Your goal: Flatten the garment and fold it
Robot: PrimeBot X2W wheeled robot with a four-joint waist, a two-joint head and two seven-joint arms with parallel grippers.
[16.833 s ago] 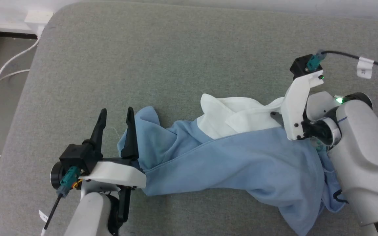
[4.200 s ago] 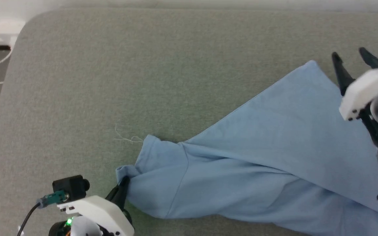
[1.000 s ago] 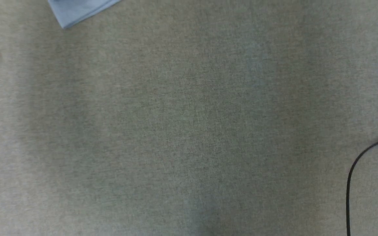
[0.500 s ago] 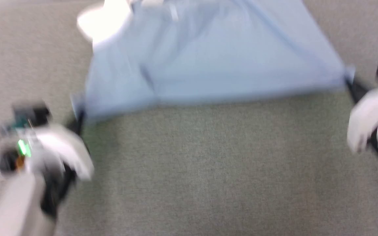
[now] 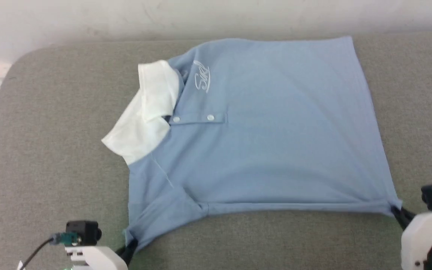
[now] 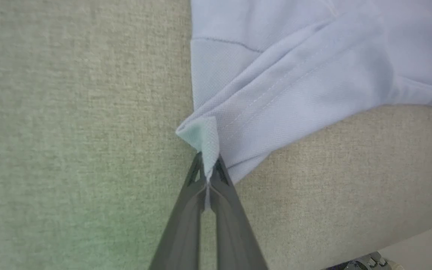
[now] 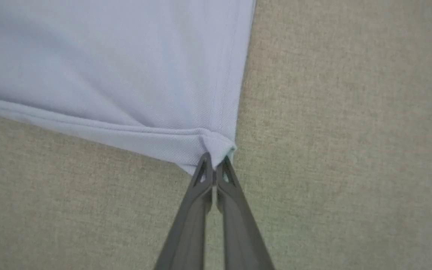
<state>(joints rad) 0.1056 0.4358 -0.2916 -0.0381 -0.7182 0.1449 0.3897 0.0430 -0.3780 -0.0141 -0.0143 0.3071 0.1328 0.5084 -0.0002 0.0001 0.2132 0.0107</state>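
Wrist views show jaws pinching garment point(image 6: 294, 86); head view, logo point(image 5: 202, 77).

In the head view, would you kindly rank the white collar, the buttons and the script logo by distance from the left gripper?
From the left gripper:
1. White collar, left end of the shirt.
2. Buttons, on the placket beside it.
3. Script logo, higher on the chest.

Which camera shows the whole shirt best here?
The head view: the shirt lies spread out, collar and logo in sight. The left wrist view shows the sleeve corner pinched by the left hand; the right wrist view, the hem corner in the right hand.
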